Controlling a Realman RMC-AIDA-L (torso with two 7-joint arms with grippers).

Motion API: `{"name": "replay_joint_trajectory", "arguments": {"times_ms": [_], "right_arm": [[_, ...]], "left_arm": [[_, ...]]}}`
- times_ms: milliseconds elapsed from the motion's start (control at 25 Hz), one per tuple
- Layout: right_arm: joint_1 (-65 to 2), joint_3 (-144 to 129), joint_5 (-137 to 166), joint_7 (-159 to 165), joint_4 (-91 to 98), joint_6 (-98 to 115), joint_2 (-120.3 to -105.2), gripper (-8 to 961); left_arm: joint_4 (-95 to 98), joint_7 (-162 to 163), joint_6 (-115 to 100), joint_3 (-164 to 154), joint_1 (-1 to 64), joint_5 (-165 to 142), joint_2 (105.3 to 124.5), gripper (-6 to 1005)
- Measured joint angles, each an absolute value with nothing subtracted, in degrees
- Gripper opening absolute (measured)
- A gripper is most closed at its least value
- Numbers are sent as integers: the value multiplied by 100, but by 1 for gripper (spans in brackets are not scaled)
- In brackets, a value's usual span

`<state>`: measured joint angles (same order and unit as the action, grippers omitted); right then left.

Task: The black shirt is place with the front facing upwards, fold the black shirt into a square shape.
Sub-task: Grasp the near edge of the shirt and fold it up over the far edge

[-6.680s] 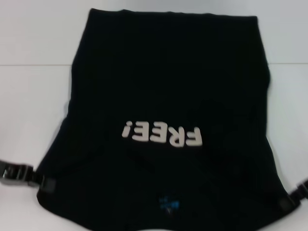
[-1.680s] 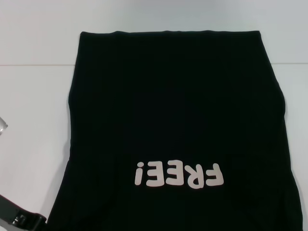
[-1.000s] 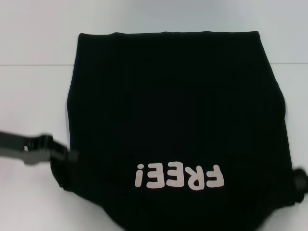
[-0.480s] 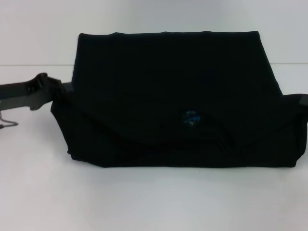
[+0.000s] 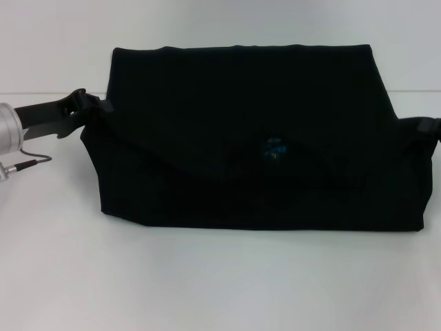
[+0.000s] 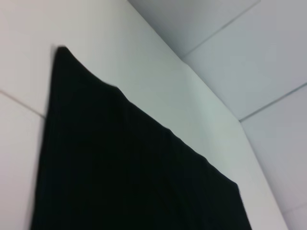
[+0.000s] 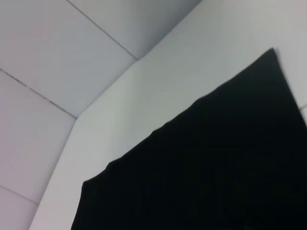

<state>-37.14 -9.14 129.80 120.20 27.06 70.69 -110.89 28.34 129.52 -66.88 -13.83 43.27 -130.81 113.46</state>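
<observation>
Head view: the black shirt [image 5: 248, 138] lies across the middle of the white table [image 5: 207, 289], with a gripper at each side edge.

You see both arms only here: the left gripper [image 5: 93, 114] sits at nine o'clock of the cloth and looks clamped on its edge, while the right gripper [image 5: 427, 127] at three o'clock is barely in sight, so you cannot tell how its fingers stand. Each wrist view gives you just a plain black sheet [image 6: 134, 167] against table and wall (no fingers at all). The near part is doubled over the far part, a small blue label [image 5: 275, 150] showing on the top layer, its lettering hidden.
</observation>
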Motion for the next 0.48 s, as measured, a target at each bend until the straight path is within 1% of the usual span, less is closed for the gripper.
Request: {"name": "replay_joint_trajectory", "arguments": {"times_ms": [160,280,320,480], "right_arm": [[-3861,-951,12953,11893,2672,6714,-11138,149],[-4026,-1002,12951,11719,2647,6277,-11249,151],[-4026,-1002,12951,11719,2647,6277,-11249,152],[-4135,-1207,12951,11669,2636,5819,-11379,155]], "left_arm": [[2720,12719,-6285,-1412,4439,-13074,11435,0],[2713,12513,-5973,-1462,4512,-13067,11558,0],[2712,12452,-5864,-1481,4541,-13065,11605,0],[2708,12298,-5512,-1615,4606,-13062,11756,0]]}}
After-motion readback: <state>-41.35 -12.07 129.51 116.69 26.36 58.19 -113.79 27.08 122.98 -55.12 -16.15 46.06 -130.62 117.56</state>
